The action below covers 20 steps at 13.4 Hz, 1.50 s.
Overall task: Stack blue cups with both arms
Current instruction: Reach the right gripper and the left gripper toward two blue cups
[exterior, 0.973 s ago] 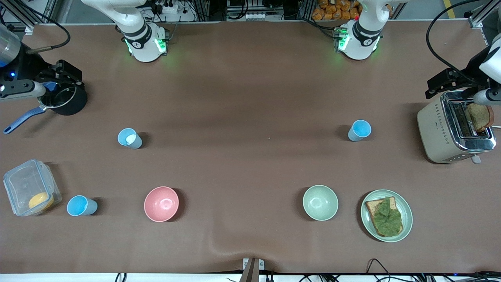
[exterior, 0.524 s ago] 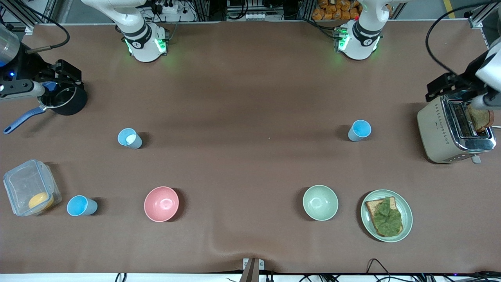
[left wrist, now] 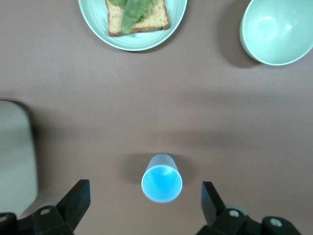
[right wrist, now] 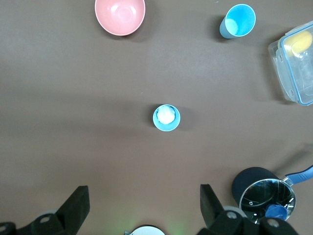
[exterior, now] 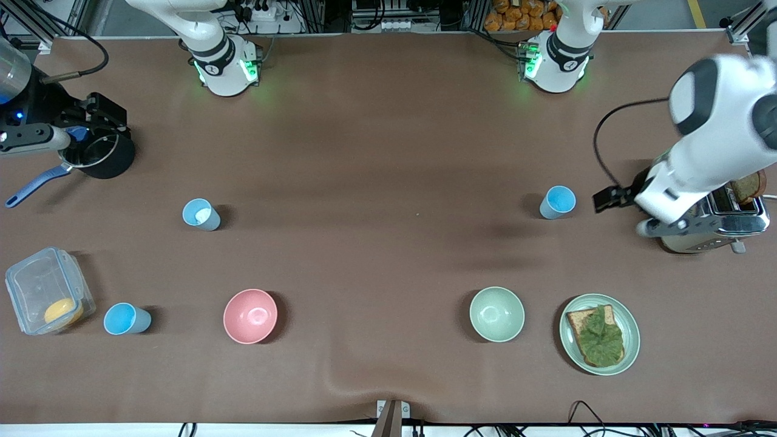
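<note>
My left end effector (left wrist: 142,205) hangs over the brown counter (exterior: 376,152) toward the left arm's end, fingers spread wide and empty, with a small grey-blue plastic cup with a bright sky-blue inside (left wrist: 162,177) standing upright between and just ahead of them. My right end effector (right wrist: 142,208), also wide open and empty, is high over the right arm's end, looking down on a second grey-blue plastic cup with something white inside (right wrist: 167,117). A third blue plastic cup (exterior: 125,319) stands nearer the front camera, beside a clear plastic box (exterior: 47,290). I judge these tumblers light, thin-walled and slippery, easy to tip or squash, so I would grip gently across the wall just below the rim
</note>
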Available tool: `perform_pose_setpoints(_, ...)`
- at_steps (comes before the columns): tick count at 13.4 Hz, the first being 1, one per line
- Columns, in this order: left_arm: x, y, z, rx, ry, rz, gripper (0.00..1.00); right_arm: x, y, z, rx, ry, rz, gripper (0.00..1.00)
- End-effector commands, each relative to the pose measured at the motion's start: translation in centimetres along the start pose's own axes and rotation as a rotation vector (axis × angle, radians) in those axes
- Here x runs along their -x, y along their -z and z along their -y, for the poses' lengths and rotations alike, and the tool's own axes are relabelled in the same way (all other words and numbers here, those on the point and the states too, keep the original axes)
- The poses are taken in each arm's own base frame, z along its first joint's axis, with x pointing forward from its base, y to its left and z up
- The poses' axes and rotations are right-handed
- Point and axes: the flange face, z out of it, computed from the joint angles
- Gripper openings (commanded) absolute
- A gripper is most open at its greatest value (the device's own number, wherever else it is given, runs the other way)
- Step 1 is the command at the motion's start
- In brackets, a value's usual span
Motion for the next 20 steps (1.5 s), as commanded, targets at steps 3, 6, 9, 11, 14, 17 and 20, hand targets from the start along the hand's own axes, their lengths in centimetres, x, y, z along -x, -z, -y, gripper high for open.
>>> perform_pose_setpoints(3,2.9,-6.9,1.0,-0.016,0.014,0.008,1.0,-0.3,-1.1,-0.8,-0.005,-0.014,-0.006,1.0)
perform_pose_setpoints(6,4.6,-10.8,1.4,-0.016,0.015,0.013,1.0,-1.2,-4.4,-1.9,-0.003,-0.031,-0.017,1.0)
perform_pose_setpoints(9,6.0,-13.2,3.1,-0.017,0.037,0.023,1.0,-2.0,-8.0,-2.9,-0.002,-0.006,-0.036,1.0)
perform_pose_setpoints(11,6.6,-14.2,3.4,-0.018,0.041,0.04,1.0,-2.5,-10.3,-3.2,0.003,0.004,-0.048,1.0)
perform_pose_setpoints(14,7.1,-15.6,3.5,-0.019,0.041,0.061,1.0,-3.5,-13.9,-3.4,0.009,0.008,-0.031,1.0)
perform_pose_setpoints(17,7.1,-16.7,3.5,-0.016,0.041,0.062,1.0,-4.0,-19.5,-3.9,0.037,0.017,-0.026,1.0)
perform_pose_setpoints(20,7.1,-16.7,3.2,-0.016,0.035,0.062,1.0,-3.3,-23.8,-5.1,0.043,0.004,-0.009,1.0)
